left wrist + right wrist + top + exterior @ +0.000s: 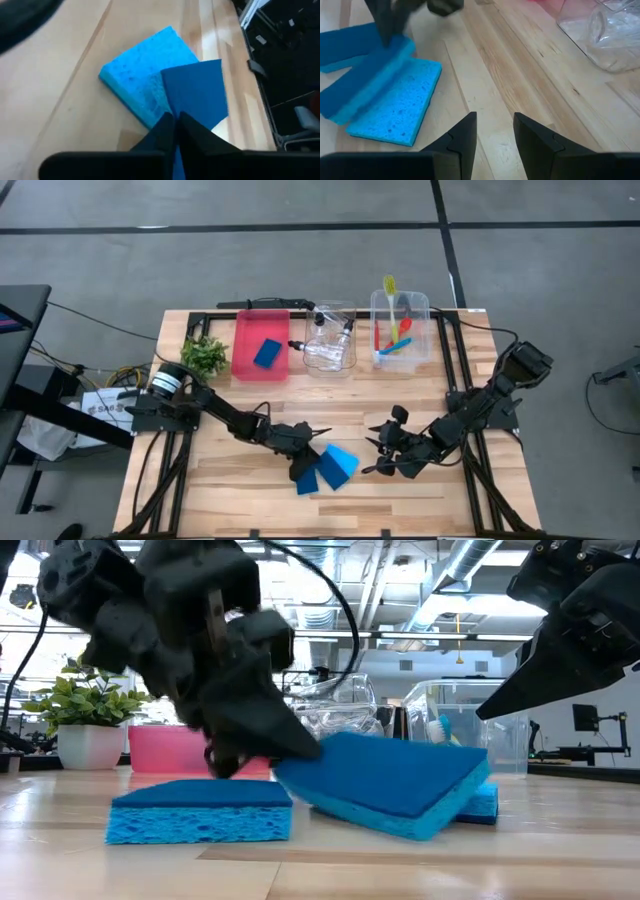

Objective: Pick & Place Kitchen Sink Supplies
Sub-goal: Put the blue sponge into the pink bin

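Three blue sponges lie together on the wooden table near its front edge. One lies flat, dark side up (200, 808). A second, tilted sponge (385, 785) leans with one long edge on a third, pale-faced one (395, 107). My left gripper (176, 122) is shut at the tilted sponge's end, reaching in from the table's left (312, 460). My right gripper (495, 130) hovers open to the right of the sponges (385, 458), with nothing between its fingers. My left gripper meets the tilted sponge at its near corner (172, 107), coming slantwise down from the table's left. A thin strip of blue shows between the shut fingers. The sponge is tilted, with its other side resting on the pale sponge (135, 75).
Along the far edge stand a red tray (245, 365) holding a blue sponge (267, 352), a clear bin (345, 310) with small bottles, and a clear bin (425, 310) with brushes. A potted plant (205, 355) stands at the far left.
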Robot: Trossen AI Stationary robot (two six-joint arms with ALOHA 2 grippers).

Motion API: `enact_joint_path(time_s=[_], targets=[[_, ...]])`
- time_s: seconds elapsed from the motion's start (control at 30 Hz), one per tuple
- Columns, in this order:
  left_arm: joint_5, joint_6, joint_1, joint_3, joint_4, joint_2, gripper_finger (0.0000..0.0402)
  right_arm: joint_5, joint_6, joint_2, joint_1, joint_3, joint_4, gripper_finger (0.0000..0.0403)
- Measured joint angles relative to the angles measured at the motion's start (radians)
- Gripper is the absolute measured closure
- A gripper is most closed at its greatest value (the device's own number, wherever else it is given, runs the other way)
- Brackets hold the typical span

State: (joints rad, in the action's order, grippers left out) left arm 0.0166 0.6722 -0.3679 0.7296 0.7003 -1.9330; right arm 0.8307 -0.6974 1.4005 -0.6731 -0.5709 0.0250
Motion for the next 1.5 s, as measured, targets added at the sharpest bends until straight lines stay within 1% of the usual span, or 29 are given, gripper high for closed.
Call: enact_joint_path(time_s=[0.07, 0.13, 0.2, 0.27, 0.33, 0.43, 0.53, 0.63, 0.67, 0.7, 0.73, 0.77, 0.87, 1.03, 1.07, 1.13, 1.23, 1.3, 1.4, 1.5], targets=[[0.017, -0.04, -0.01, -0.001, -0.002, 0.043, 0.0389, 0.0, 0.002, 0.0, 0.0, 0.0, 0.001, 0.028], [0.059, -0.092, -0.029, 0.001, 0.012, 0.103, 0.0386, 0.0, 0.023, 0.0, 0.0, 0.0, -0.001, 0.028], [0.134, -0.16, -0.056, 0.003, 0.011, 0.161, 0.0386, 0.0, 0.023, 0.0, 0.0, 0.0, -0.005, 0.028], [0.243, -0.235, -0.086, 0.002, 0.009, 0.222, 0.039, -0.001, 0.025, 0.0, 0.0, 0.0, -0.004, 0.028], [0.399, -0.314, -0.121, -0.002, 0.013, 0.288, 0.0391, -0.003, 0.026, 0.0, 0.0, 0.0, -0.003, 0.028], [0.689, -0.455, -0.175, -0.031, 0.009, 0.382, 0.0387, -0.003, 0.026, 0.0, 0.0, 0.0, -0.004, 0.028], [1.029, -0.61, -0.225, -0.068, 0.007, 0.469, 0.0383, -0.011, 0.026, 0.0, 0.0, 0.0, -0.005, 0.028], [1.364, -0.759, -0.247, -0.116, 0.011, 0.541, 0.0382, -0.022, 0.026, 0.0, 0.0, 0.0, -0.008, 0.028], [1.463, -0.794, -0.244, -0.135, 0.01, 0.563, 0.0383, -0.022, 0.026, 0.0, 0.0, 0.0, -0.008, 0.028], [1.536, -0.821, -0.235, -0.157, 0.009, 0.585, 0.0383, -0.022, 0.026, 0.0, 0.0, 0.0, -0.008, 0.028], [1.552, -0.846, -0.219, -0.181, 0.009, 0.611, 0.0383, -0.022, 0.026, 0.0, 0.0, 0.0, -0.009, 0.028], [1.543, -0.85, -0.194, -0.212, 0.009, 0.641, 0.0383, -0.022, 0.026, 0.0, 0.0, 0.0, -0.01, 0.028], [1.532, -0.774, -0.109, -0.28, 0.014, 0.716, 0.0382, -0.022, 0.026, 0.0, 0.0, 0.0, -0.012, 0.028], [1.527, -0.748, 0.065, -0.387, 0.014, 0.815, 0.0381, -0.022, 0.026, 0.0, 0.0, 0.0, -0.023, 0.028], [1.51, -0.73, 0.098, -0.407, 0.014, 0.83, 0.038, -0.022, 0.026, 0.0, 0.0, 0.0, -0.025, 0.028], [1.396, -0.676, 0.155, -0.441, 0.014, 0.856, 0.038, -0.022, 0.026, 0.0, 0.0, 0.0, -0.029, 0.028], [1.181, -0.566, 0.225, -0.48, 0.014, 0.879, 0.0379, -0.022, 0.026, 0.0, 0.0, 0.0, -0.033, 0.028], [1.074, -0.512, 0.265, -0.5, 0.013, 0.878, 0.0374, -0.022, 0.026, 0.0, 0.0, 0.0, -0.034, 0.028], [0.976, -0.48, 0.311, -0.519, 0.006, 0.859, 0.0358, -0.022, 0.026, 0.0, 0.0, 0.0, -0.034, 0.028], [0.915, -0.451, 0.345, -0.53, -0.01, 0.843, 0.0333, -0.022, 0.026, 0.0, 0.0, 0.0, -0.037, 0.028]])
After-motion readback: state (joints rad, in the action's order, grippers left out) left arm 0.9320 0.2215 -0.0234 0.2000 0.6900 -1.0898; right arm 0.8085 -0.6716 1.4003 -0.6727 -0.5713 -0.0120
